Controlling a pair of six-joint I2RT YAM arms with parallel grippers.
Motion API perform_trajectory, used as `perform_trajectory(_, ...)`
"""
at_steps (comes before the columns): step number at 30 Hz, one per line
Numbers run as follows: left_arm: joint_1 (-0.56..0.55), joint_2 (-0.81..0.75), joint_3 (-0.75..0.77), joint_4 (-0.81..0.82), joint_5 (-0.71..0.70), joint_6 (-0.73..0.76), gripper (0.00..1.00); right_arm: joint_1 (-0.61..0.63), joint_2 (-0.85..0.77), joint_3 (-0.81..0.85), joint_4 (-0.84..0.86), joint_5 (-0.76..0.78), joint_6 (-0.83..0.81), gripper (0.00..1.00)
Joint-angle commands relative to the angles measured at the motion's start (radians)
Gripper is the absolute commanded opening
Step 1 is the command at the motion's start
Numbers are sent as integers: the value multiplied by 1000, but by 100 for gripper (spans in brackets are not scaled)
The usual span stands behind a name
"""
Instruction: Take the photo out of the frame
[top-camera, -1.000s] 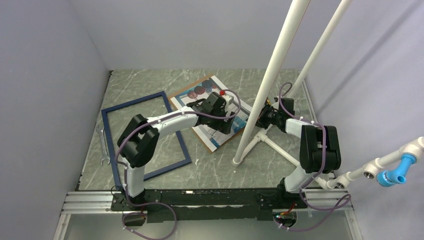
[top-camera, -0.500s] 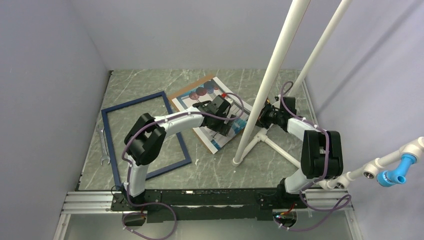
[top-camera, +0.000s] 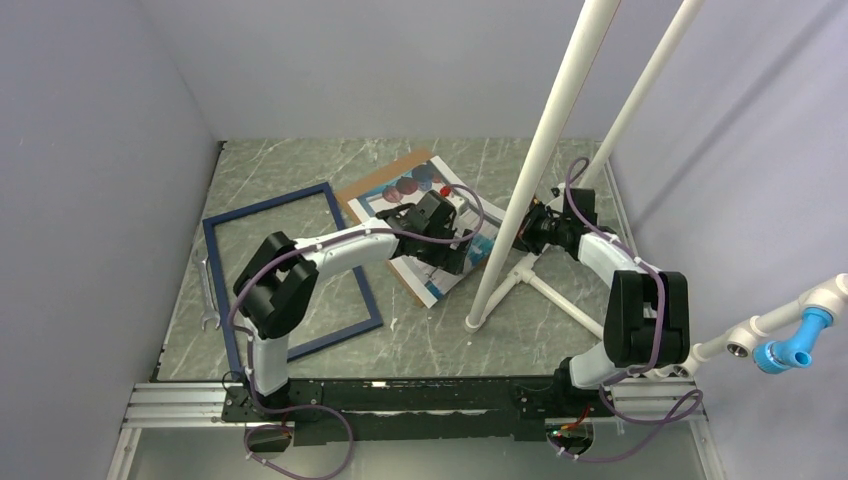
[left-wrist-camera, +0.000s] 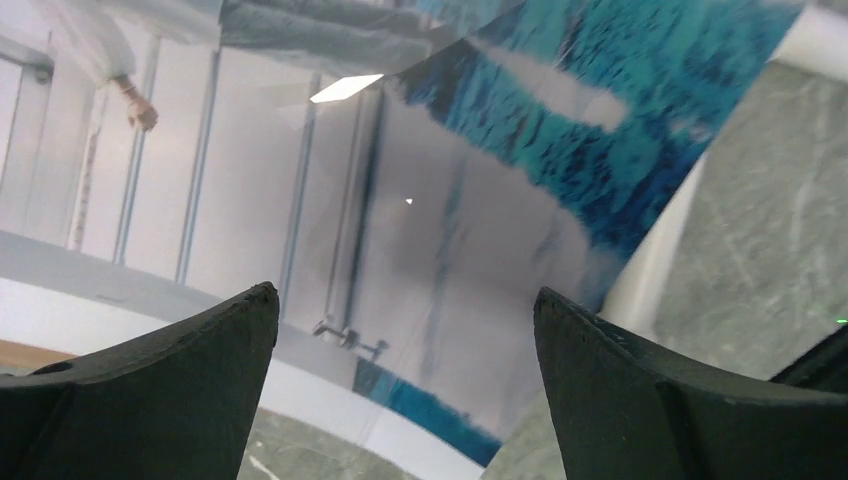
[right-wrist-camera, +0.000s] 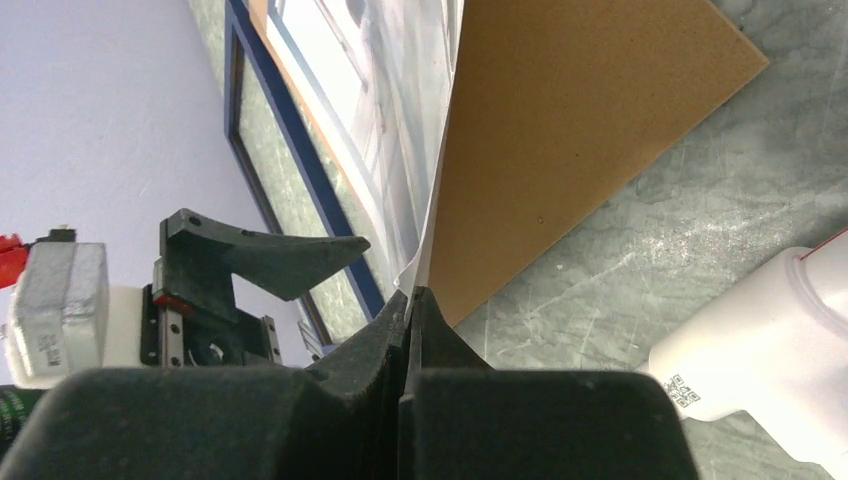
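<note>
The photo (top-camera: 398, 190) lies askew on its brown backing board (top-camera: 372, 181) mid-table, to the right of the navy frame (top-camera: 290, 270), which lies apart with only table showing inside it. My left gripper (top-camera: 447, 243) hovers open just above the photo's near-right part; in the left wrist view the photo (left-wrist-camera: 420, 230) fills the space under the spread fingers (left-wrist-camera: 180, 370). My right gripper (top-camera: 520, 236) sits behind the white pole. In the right wrist view it is shut on the photo (right-wrist-camera: 420, 200) at its edge, lifting it off the backing board (right-wrist-camera: 570, 120).
Two slanted white poles (top-camera: 545, 150) rise from a pipe base (top-camera: 478, 320) between the arms, close to the photo's right edge. A wrench (top-camera: 207, 295) lies left of the frame. A white and blue pipe fitting (top-camera: 790, 340) sticks in at the right. Walls enclose three sides.
The left gripper has finished opening and shifted a little over the photo. The right gripper, still shut on the photo's edge, has risen slightly, and the photo has shifted with it.
</note>
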Motion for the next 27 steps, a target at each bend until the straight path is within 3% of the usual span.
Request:
perform_trajectory(1, -6, -25, 27, 64, 56, -43, 99, -5, -32, 62, -37, -15, -16, 0)
perform_trajectory(4, -5, 39, 100, -44, -8, -52, 99, -5, -53, 68, -69, -14, -21, 0)
perform_trajectory(15, 17, 51, 104, -70, -27, -69, 99, -19, -147, 131, -220, 39, -76, 0)
perform_trajectory(27, 19, 3, 107, -44, 62, -98, 99, -45, -237, 384, -529, 104, -155, 0)
